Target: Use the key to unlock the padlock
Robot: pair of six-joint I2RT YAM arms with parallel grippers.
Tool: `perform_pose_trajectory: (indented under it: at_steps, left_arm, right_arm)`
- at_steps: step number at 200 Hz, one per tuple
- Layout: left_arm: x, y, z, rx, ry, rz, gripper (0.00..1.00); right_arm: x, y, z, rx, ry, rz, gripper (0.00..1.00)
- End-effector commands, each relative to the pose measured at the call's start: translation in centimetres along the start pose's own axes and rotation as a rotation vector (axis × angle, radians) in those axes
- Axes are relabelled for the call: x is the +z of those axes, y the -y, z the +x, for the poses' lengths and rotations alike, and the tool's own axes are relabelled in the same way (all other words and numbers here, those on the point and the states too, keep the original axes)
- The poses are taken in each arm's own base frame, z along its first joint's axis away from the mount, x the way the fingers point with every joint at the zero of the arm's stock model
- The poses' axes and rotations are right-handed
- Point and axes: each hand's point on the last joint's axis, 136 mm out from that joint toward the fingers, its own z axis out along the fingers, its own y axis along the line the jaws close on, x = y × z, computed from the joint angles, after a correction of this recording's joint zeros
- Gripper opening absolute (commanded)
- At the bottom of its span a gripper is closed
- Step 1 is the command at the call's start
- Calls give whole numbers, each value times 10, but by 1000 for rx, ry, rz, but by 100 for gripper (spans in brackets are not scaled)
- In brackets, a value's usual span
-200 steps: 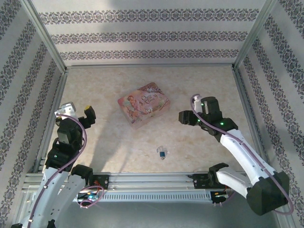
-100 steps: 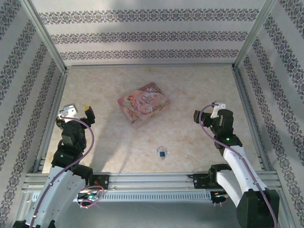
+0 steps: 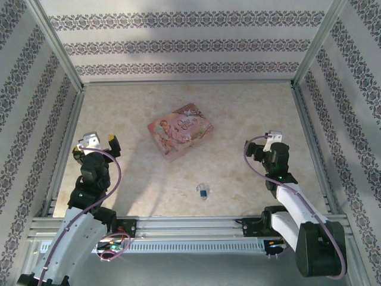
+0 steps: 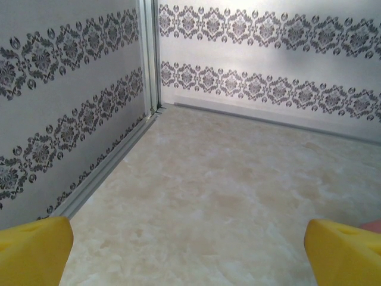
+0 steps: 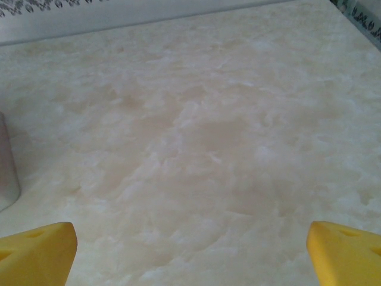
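Note:
The tiny blue padlock (image 3: pixel 203 192) lies on the marbled table floor near the front rail, between the two arms. A pale silvery bit sits at its far end; at this size I cannot tell whether that is the shackle or the key. My left gripper (image 3: pixel 95 145) hovers at the left side, open, its yellow fingertips (image 4: pixel 33 250) wide apart over bare floor. My right gripper (image 3: pixel 266 146) is at the right side, also open, with yellow fingertips (image 5: pixel 36 253) spread and nothing between them. Both grippers are well away from the padlock.
A pink illustrated box (image 3: pixel 180 131) lies tilted in the middle of the table, beyond the padlock; its edge shows in the right wrist view (image 5: pixel 7 167). Patterned walls enclose the table on three sides, and a metal rail (image 3: pixel 190 225) runs along the front.
The right arm has drawn back toward the right front, away from the pink box, and its gripper has opened wider. The left arm shifted slightly. The padlock has not moved.

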Motion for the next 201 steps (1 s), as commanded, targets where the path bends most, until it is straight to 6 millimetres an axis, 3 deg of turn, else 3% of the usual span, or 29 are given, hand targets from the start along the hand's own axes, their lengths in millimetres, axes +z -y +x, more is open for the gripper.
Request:
perform_pose_trajectory:
  at_steps: [1, 88, 155, 201]
  left_arm:
    - [5, -5, 2, -6, 12, -35, 99]
    - [26, 5, 38, 35, -63, -35, 99]
    - [37, 10, 56, 75, -105, -27, 99]
    - [39, 17, 60, 50, -76, 19, 99]
  right_arm:
    - [6, -1, -14, -1, 81, -16, 98]
    - [28, -11, -38, -116, 240, -75, 98]
    - [45, -10, -21, -136, 276, -105, 98]
    - [51, -2, -24, -99, 273, -79, 99]
